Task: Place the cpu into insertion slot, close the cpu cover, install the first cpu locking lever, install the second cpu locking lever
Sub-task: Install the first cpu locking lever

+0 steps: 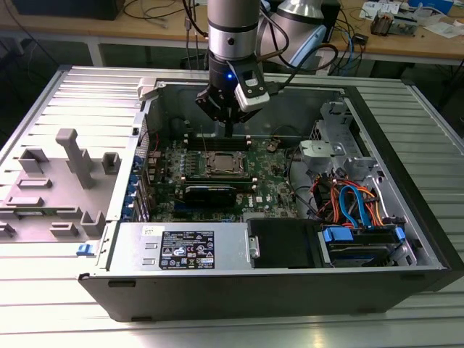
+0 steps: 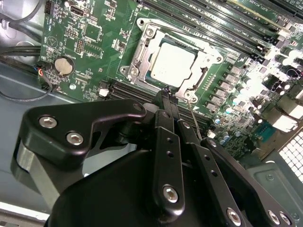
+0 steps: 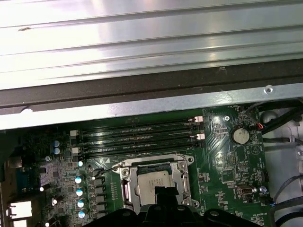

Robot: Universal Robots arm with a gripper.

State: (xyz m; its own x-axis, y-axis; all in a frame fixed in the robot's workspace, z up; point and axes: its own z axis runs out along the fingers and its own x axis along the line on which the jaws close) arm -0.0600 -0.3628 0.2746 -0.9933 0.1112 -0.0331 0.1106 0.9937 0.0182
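Note:
The cpu [image 2: 171, 65] lies flat in the insertion slot [image 2: 147, 24] on the green board, its silver top showing through the window of the cpu cover [image 2: 140, 53], which lies down over it. In the exterior view the cpu [image 1: 220, 164] sits mid-board, and my gripper [image 1: 228, 130] hangs just above and behind it. In the second wrist view my gripper [image 2: 166, 92] is shut, its black fingertips together at the socket's edge next to a thin wire lever [image 2: 194, 118]. The first wrist view shows the cpu [image 3: 152, 182], the cpu cover [image 3: 179, 176] and a wire lever [image 3: 109, 169] sticking out sideways.
Long black memory slots [image 3: 137, 135] flank the socket. A coin battery [image 3: 239, 136] sits on the board. The open case holds a power supply [image 1: 185, 248] at the front, plus a drive cage with orange and blue cables [image 1: 351, 206]. A grey fixture [image 1: 69, 170] stands at the exterior view's left.

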